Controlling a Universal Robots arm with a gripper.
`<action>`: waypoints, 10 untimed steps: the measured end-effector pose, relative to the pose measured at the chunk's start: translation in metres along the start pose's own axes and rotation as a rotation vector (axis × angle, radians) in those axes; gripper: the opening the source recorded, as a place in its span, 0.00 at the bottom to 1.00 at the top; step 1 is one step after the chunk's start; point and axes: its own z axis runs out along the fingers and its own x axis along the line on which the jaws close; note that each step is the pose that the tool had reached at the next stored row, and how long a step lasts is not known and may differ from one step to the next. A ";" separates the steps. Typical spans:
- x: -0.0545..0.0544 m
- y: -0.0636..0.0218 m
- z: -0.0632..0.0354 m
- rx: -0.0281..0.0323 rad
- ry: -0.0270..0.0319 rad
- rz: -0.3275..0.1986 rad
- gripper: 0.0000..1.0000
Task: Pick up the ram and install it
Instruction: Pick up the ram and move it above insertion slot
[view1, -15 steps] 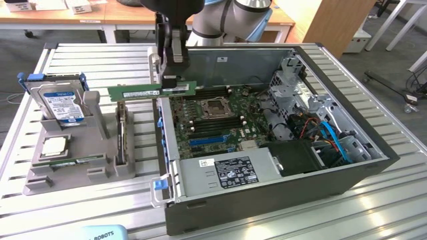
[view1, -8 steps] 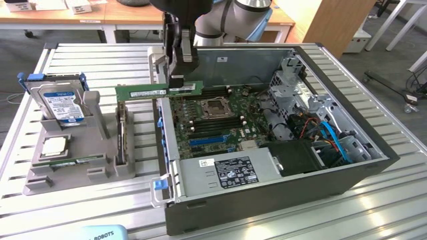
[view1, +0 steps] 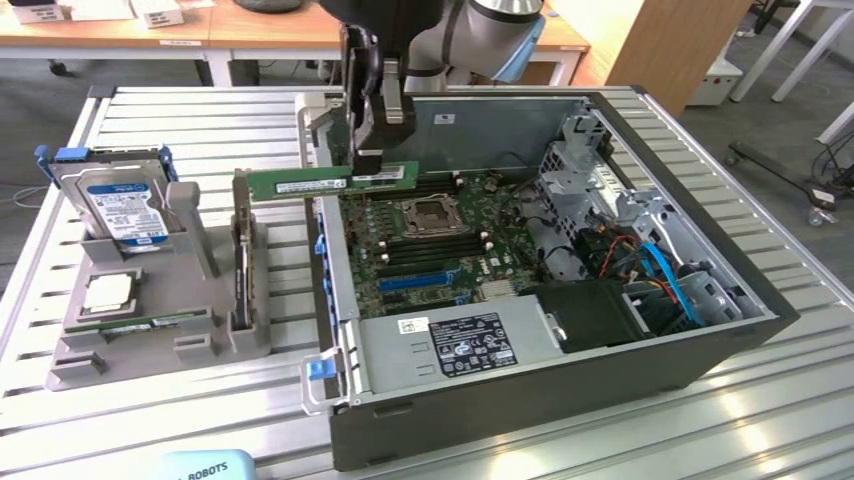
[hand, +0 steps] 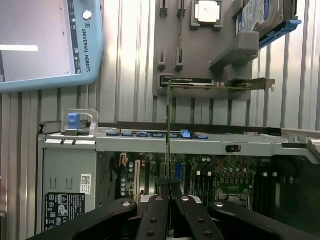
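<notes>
The ram (view1: 320, 181) is a long thin green stick held level in the air, over the open computer case's wall on the exterior view's left. My gripper (view1: 370, 157) comes down from above and is shut on it near its right part. In the wrist view the ram (hand: 168, 125) appears edge-on as a thin line running out from between my black fingers (hand: 155, 210), with my gripper (hand: 168, 192) over the motherboard (hand: 210, 175). The dark memory slots (view1: 434, 247) lie on the motherboard below and to the right of the stick.
The open case (view1: 694, 330) holds a processor socket (view1: 434, 213), power supply (view1: 454, 345) and cables. A grey holder (view1: 200, 330) on the exterior view's left carries a hard drive (view1: 123, 205), a silver processor chip (view1: 110, 291) and a dark expansion card (view1: 240, 265). A teach pendant (hand: 45, 40) lies nearby.
</notes>
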 end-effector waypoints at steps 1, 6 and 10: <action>0.000 -0.0015 -0.0001 0.0000 0.0000 0.000 0.12; 0.000 -0.0093 -0.0004 0.0000 0.0000 0.000 0.12; 0.000 -0.0152 -0.0006 0.0000 0.0000 0.000 0.12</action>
